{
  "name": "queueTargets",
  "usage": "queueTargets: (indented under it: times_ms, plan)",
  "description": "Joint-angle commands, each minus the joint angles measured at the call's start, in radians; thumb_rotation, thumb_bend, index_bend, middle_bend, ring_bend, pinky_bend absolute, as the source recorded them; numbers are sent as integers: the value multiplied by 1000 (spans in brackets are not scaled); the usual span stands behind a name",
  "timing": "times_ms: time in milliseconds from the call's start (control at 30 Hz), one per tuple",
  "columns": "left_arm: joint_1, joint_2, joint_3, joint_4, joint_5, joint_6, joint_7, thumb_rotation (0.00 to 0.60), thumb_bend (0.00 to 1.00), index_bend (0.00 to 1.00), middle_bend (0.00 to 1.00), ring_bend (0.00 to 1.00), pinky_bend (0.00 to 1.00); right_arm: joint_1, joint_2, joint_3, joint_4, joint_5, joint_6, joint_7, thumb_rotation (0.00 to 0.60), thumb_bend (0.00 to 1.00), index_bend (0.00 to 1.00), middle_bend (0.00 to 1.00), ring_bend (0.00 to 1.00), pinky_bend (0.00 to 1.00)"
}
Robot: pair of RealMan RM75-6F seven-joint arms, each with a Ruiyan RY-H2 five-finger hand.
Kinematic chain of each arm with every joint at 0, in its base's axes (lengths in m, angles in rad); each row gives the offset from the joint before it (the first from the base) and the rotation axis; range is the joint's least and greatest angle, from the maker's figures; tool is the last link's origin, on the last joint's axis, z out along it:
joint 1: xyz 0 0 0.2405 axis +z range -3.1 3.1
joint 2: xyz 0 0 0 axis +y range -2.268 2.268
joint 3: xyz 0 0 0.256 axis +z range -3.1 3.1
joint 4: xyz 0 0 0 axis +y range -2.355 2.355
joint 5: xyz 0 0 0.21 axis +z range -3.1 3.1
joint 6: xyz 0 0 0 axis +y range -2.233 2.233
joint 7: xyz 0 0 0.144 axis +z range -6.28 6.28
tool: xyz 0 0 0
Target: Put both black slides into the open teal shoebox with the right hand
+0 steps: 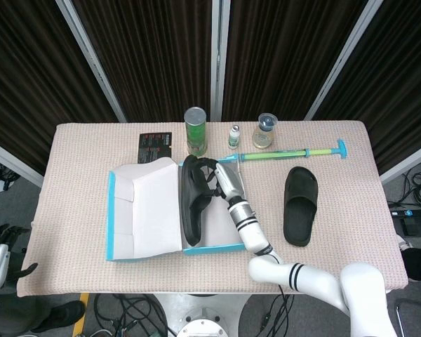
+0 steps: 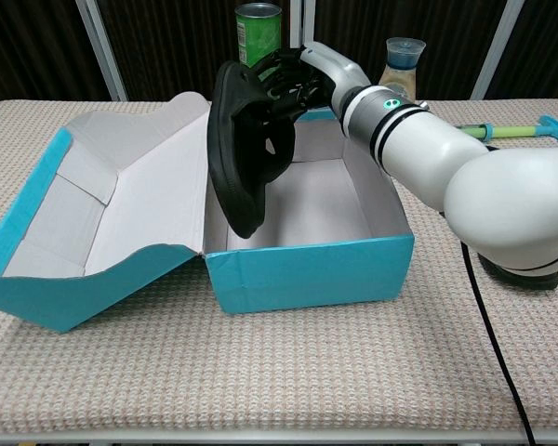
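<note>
Dark curtain panels behind; beige woven table cover (image 1: 84,161) below. Right hand (image 2: 302,79) grips the strap of one black slide (image 2: 242,149), fingers closed through it. Slide is held on edge above the teal shoebox (image 2: 307,269), at the box's left side by the hinged lid; long axis runs top to bottom of the head-view frame, sole facing the lid. Matte black, ribbed sole, thick strap. Second slide (image 1: 299,205) lies flat at right of centre, well apart from the box, pointing toward the top of frame. Head view shows this second slide whole; chest view hides nearly all of it behind the forearm. Left hand (image 1: 1,235), lower-left corner of head view only, off the table; open.
</note>
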Motion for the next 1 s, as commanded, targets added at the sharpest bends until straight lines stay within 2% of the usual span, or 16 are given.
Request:
queueTargets:
  times_ms: [33, 500, 1000]
  plan:
    - [0, 0, 0, 0, 1, -2, -3, 600, 64, 265, 209, 105, 68, -7, -11, -8, 12, -20, 7, 3, 600, 241, 451, 417, 189, 476]
    - [3, -7, 2, 12, 1, -3, -14, 600, 64, 265, 209, 106, 68, 13, -102, -15, 122, -91, 31, -23, 600, 242, 451, 415, 189, 480]
    - [8, -16, 3, 31, 3, -2, -32, 600, 64, 265, 209, 106, 68, 36, -204, -75, 334, -238, 103, -27, 600, 264, 451, 419, 193, 492]
